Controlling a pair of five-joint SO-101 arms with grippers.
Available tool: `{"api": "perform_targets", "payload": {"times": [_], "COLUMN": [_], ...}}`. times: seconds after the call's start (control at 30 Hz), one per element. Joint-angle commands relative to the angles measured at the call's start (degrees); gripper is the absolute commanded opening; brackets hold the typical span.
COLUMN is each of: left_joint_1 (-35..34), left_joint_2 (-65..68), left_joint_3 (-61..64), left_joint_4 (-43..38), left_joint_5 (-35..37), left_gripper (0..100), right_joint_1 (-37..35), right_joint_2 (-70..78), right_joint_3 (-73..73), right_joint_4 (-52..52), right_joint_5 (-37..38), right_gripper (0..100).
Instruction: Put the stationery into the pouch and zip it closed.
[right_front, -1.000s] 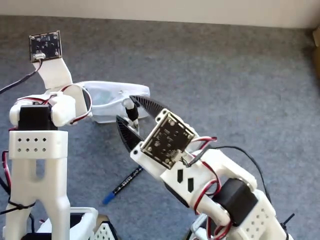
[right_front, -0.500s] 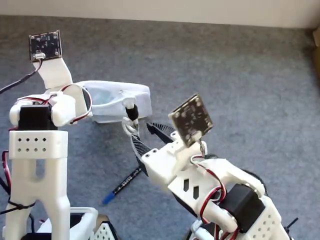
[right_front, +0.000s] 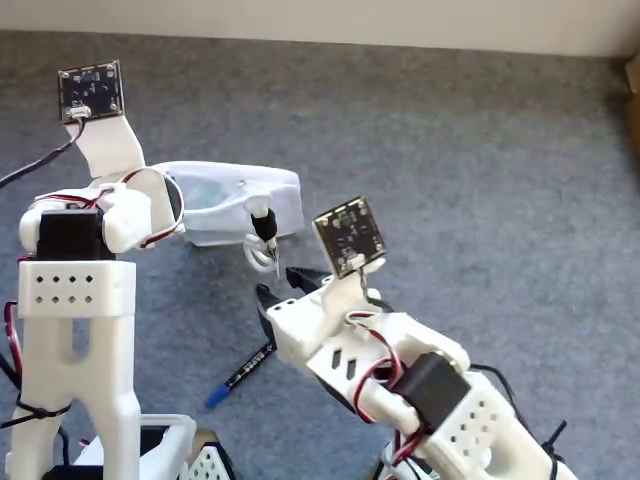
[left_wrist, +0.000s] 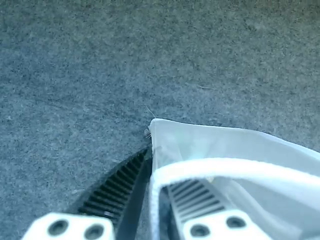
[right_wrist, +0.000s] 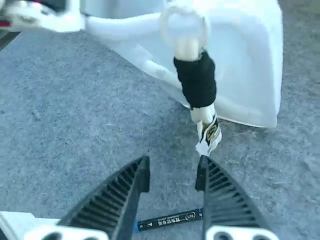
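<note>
the white pouch (right_front: 240, 205) lies on the grey carpet (right_front: 480, 150) near the far left of the scene, partly under the left arm (right_front: 100, 220), with its long side running across the high view. the left gripper (left_wrist: 155, 170) is clamped on the pouch's edge near one corner: one black ribbed jaw sits outside the fabric, the other shows inside the mouth under the thick white rim, and the wall of the pouch is pinched between them. the zipper pull (right_wrist: 196, 80), a white ring with a black-wrapped stem and a small printed tag at its end, hangs off the near side of the pouch and trails onto the carpet; in the high view it shows at the pouch's front edge (right_front: 265, 228). the right gripper (right_wrist: 173, 167) is just short of it, low over the carpet, its pincer parted by a narrow gap and holding nothing; the tag lies just beyond the tip of one jaw, apart from it. a black pen (right_front: 245, 372) with a blue end lies on the carpet, outside the pouch, closer to the robot's base than the right gripper (right_front: 281, 285), and the right wrist view shows it (right_wrist: 170, 219) beneath the jaws.
</note>
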Motion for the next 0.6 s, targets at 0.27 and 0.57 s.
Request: {"api": "perform_targets", "payload": {"times": [0.27,0.57], "left_joint_1": [-2.51,-2.51], "left_joint_2": [2.51,2.51], "left_joint_3": [4.26,4.26], "left_joint_4": [-2.2,-2.2], "left_joint_5": [0.53,0.53], "left_gripper": [1,1], "right_joint_1": [-0.22,-0.22], "right_joint_2": [-1.01,-0.48], "right_joint_3": [2.95,3.3], "right_joint_4": [-6.29,-6.29], "right_joint_5": [-0.79,-0.88], "right_gripper": [15.2,15.2]}}
